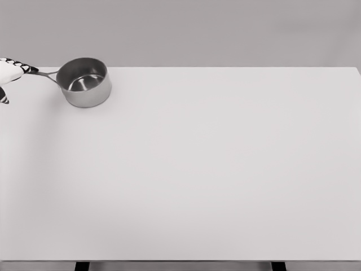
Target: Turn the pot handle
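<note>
A: While counting from the desk's (225,169) far-left corner: one pot (84,82), only one. Steel, round, upright, open at the top, with nothing seen inside but a shiny bottom.

B: Sitting right at the corner?

A: Close to it, just inside the far edge and a little in from the left edge. Resting flat on the white top.

B: And handles, how many?

A: One handle (48,74), long and thin, pointing left toward the desk's left edge, tilted slightly up and away from the pot's rim.

B: Hands?

A: One in sight, the left hand (11,66), white with dark markings, entering at the left edge and mostly cropped by it. Meets the far tip of the handle and covers it.

B: Clamped on it or merely laid against it?

A: Cannot tell; too much cut off at the border to judge.

B: Anything else to count?

A: Two dark legs (82,265) showing under the desk's near edge, one toward each side. Behind the far edge, one plain grey wall (225,28).
</note>
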`<state>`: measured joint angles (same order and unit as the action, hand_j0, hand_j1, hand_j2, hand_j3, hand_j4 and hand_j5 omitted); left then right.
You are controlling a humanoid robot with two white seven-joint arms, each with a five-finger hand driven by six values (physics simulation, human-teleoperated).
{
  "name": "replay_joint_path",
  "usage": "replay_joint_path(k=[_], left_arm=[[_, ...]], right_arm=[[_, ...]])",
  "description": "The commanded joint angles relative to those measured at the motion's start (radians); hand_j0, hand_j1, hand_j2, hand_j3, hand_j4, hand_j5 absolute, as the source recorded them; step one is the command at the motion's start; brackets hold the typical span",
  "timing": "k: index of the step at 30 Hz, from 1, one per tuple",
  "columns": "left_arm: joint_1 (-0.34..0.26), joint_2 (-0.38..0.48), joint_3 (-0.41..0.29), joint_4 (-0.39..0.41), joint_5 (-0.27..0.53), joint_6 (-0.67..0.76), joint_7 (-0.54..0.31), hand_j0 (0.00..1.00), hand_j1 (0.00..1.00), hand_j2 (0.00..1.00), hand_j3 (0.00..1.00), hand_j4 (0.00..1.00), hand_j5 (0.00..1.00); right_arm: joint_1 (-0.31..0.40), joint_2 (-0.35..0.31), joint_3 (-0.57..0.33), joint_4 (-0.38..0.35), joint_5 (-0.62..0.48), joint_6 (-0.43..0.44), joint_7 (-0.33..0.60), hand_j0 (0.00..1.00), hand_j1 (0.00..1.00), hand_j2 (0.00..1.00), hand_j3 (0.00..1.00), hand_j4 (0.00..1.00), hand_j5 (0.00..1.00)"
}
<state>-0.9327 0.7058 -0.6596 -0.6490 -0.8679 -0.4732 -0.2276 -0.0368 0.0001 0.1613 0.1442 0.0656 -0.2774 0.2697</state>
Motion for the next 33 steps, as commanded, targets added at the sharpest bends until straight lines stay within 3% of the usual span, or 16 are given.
replay_joint_path(k=[1,33], left_arm=[[0.0,0.001,0.003,-0.001,0.003,-0.001,0.001,1.0,1.0,1.0,1.0,1.0,1.0],[0.009,0.021,0.003,-0.003,0.006,-0.021,-0.001,1.0,1.0,1.0,1.0,1.0,1.0]], right_arm=[[0.0,0.0,0.0,0.0,0.0,0.0,0.002,1.0,1.0,1.0,1.0,1.0,1.0],[0.0,0.0,0.0,0.0,0.0,0.0,0.0,1.0,1.0,1.0,1.0,1.0,1.0]])
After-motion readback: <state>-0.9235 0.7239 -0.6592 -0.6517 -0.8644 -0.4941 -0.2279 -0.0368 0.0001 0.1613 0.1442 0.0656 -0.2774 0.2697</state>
